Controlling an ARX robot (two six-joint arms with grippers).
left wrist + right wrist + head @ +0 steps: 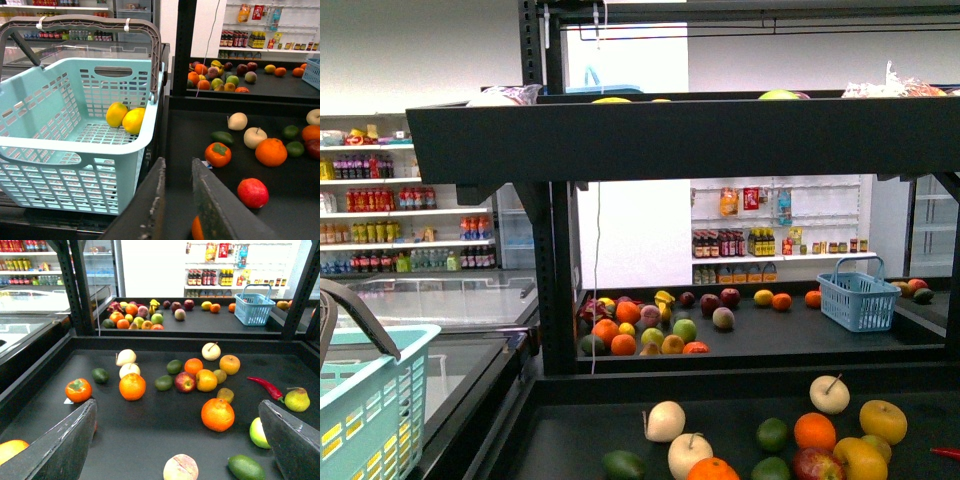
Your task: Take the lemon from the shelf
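Observation:
Two bright yellow oval lemons lie together inside a light teal basket standing left of the shelf. My left gripper is partly open with nothing in it and hovers over the left edge of the shelf's black lower tray, beside the basket. My right gripper is open over the same tray, with a peach and an orange between its wide-apart fingers. At that view's edge a yellow-orange fruit is cut off; I cannot tell if it is a lemon. Neither gripper shows in the front view.
The tray carries oranges, a persimmon, limes, pale apples, yellow-orange apple-shaped fruits, a red chilli and an avocado. The far tray holds more fruit and a blue basket. Black uprights frame the shelf.

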